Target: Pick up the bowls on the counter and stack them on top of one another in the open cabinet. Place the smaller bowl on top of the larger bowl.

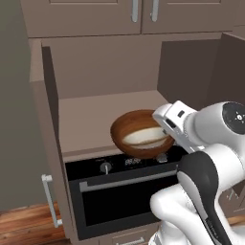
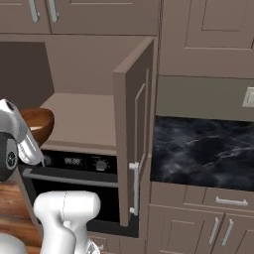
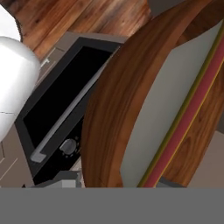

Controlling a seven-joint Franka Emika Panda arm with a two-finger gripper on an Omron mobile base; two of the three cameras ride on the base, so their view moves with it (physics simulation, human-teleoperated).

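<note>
Larger bowl (image 1: 125, 131): reddish-brown wood, held up by the gripper in front of the open cabinet (image 1: 91, 112), right above the oven (image 1: 119, 191), at about 6 o'clock of the compartment.
Smaller bowl (image 1: 143, 136): cream-white inside, down within the larger bowl, tilted, its low side toward 3 o'clock; in the hand view a red and yellow-green outer band on show (image 3: 183, 131), steeply canted across the wooden wall.
Gripper (image 1: 165, 125): hard against the bowls' rim at 3 o'clock in the left base view; fingertips hidden, so cannot tell whether spread, together or clamped on the small bowl's rim.
Right base view: wooden bowl (image 2: 42, 124) peeking out at 9 o'clock behind the white wrist, cabinet door (image 2: 134, 129) swung open just beside it.
Counter (image 2: 203, 146): black marble-look top at 3 o'clock, no bowls on the visible part.
Step in hand, by judgement: carrying the nested bowls together into the open cabinet.
To do it well: move the pair into the cabinet, lower gently until the big bowl's base settles on the cabinet floor, level out the tilt before letting go, then part the fingers without dragging the rim.
Watch for: big bowl still in the air in the gripper, a sideways nudge likely to tip the pair onto the oven front; straight back and up on the way out, clear of the door.
</note>
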